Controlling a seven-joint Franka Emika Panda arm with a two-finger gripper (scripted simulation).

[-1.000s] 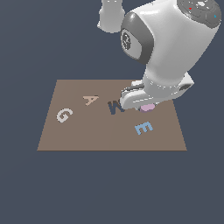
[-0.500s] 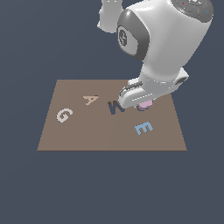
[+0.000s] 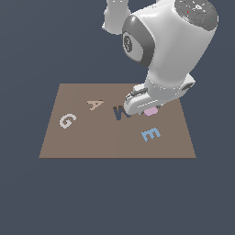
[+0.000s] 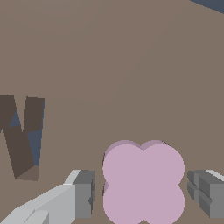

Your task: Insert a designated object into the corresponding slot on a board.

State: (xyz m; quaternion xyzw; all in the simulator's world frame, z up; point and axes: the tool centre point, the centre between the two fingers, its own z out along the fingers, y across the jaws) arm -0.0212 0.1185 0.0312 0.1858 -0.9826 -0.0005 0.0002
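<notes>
While the arm leans over the board, this is how things lie.
Pink piece: the flower-shaped piece (image 4: 143,183) lies flat on the board (image 3: 82,137), a thin dark edge of the slot (image 4: 162,143) showing along one side of it.
Claw: the claw (image 4: 146,197) stands wide, one finger (image 4: 83,194) on each side of the piece, neither touching it.
Cutout: a dark letter-shaped cutout (image 3: 120,112) sits beside the arm.
Letters: E (image 3: 150,134), A (image 3: 95,105) and G (image 3: 67,120) rest on the board.

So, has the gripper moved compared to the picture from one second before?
No, barely. The gripper hangs at the same spot beside the dark M-shaped cutout, over the pink piece; only the arm above turned.
</notes>
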